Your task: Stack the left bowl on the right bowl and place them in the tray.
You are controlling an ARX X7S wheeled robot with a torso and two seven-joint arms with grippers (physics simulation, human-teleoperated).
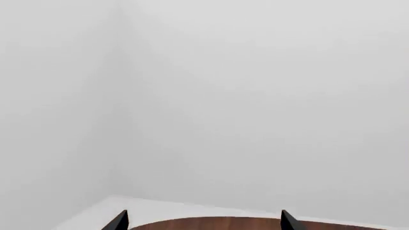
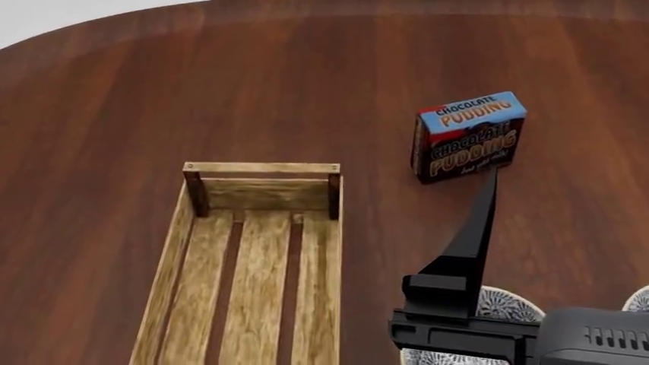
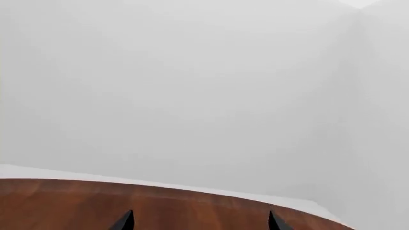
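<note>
Right end effector (image 2: 485, 179) hangs spread over a patterned bowl (image 2: 504, 306), possibly the left one; the tray (image 2: 175, 251) sits empty alongside; descending blind risks clipping the rim and skidding it

- On the table (image 2: 112, 99) we find the tray (image 2: 172, 266) left of centre, running lengthwise from the near edge of our head view away from us.
- The chocolate pudding box (image 2: 469, 137) stands on the table to the right of the tray and farther back, well apart from it.
- Our right gripper (image 2: 476, 228) reaches forward to the right of the tray, its tip just before the box.
- A bowl (image 2: 507, 306) sits under that arm, near right of the tray.
</note>
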